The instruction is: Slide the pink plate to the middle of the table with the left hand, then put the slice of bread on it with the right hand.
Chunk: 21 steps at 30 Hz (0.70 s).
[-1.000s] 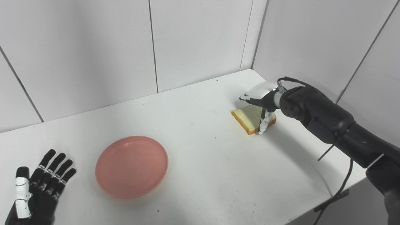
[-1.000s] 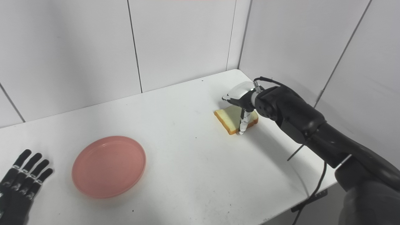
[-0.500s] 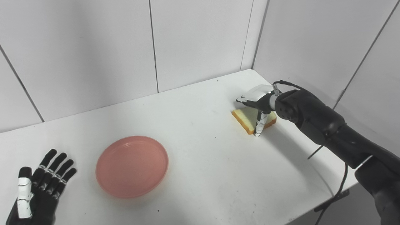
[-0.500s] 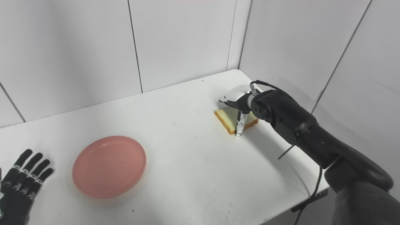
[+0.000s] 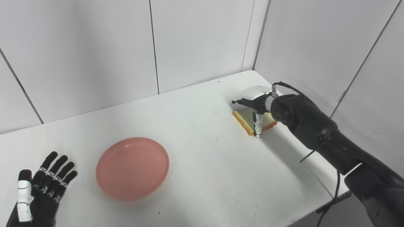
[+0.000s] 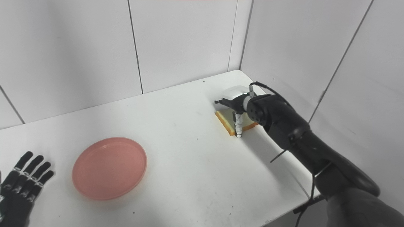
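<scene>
- Reaching over the slice of bread [image 5: 249, 121], the right hand [image 5: 252, 102] sits at the far right of the table [image 5: 202, 157], close to the wall corner.
- One finger [image 5: 258, 126] points straight down against the near crust edge; the other fingers extend over the top of the slice. The hand appears partly closed around the bread, but a firm hold cannot be confirmed.
- The bread lies flat on the table, well apart from the pink plate [image 5: 132, 167].
- The plate rests left of the table's middle, unoccupied.
- The left hand [image 5: 41, 192] lies at the near left corner, fingers spread, holding nothing, near but not touching the plate.
- Handling judgement: the slice is probably light, soft and compressible. Excess pressure would dent or tear it.
- Recommended hold: opposing crust edges, where the material is likely firmest, with fingers above and thumb beneath or at the side.
- Risk: a thin, flat slice may slide on the smooth table instead of lifting.
</scene>
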Tool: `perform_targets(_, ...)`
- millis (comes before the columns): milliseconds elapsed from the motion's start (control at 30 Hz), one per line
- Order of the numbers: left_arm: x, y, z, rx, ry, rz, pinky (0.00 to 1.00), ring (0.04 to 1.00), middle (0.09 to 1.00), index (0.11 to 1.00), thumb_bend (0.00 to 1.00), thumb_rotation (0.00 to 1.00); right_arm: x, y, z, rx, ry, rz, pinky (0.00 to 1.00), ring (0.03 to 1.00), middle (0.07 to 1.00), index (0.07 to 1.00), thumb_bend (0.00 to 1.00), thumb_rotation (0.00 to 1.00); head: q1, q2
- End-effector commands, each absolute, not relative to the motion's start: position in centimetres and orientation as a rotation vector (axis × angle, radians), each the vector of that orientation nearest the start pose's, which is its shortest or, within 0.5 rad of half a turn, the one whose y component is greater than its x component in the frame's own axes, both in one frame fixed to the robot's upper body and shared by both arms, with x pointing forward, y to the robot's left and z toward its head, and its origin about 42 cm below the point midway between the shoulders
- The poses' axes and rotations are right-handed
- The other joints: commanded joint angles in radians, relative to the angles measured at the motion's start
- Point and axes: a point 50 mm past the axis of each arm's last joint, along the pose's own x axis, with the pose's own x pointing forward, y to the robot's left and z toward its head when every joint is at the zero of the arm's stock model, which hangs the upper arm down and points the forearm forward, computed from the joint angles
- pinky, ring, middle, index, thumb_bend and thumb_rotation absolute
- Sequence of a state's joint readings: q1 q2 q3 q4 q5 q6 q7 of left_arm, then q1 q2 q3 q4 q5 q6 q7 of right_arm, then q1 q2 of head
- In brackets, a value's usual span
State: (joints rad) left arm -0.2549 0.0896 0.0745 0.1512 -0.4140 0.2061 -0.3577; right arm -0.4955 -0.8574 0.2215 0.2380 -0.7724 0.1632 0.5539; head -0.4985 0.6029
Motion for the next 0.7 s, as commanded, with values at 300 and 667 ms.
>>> perform_targets(300,36.05,22.48,12.79,-0.338,0.059,-0.384,0.89,0.892,0.907,0.894,0.82,0.85,41.57,-45.28,27.75,-1.599,0.325,0.151,0.45,0.404,0.518,0.530,0.51,0.00,0.008,-0.009)
perform_targets(667,35.93,22.06,12.66,-0.332,0.056,-0.375,0.89,0.890,0.903,0.889,0.82,0.86,41.44,-45.82,28.38,-1.590,0.288,0.081,0.44,0.409,0.517,0.518,0.51,0.00,0.025,-0.017)
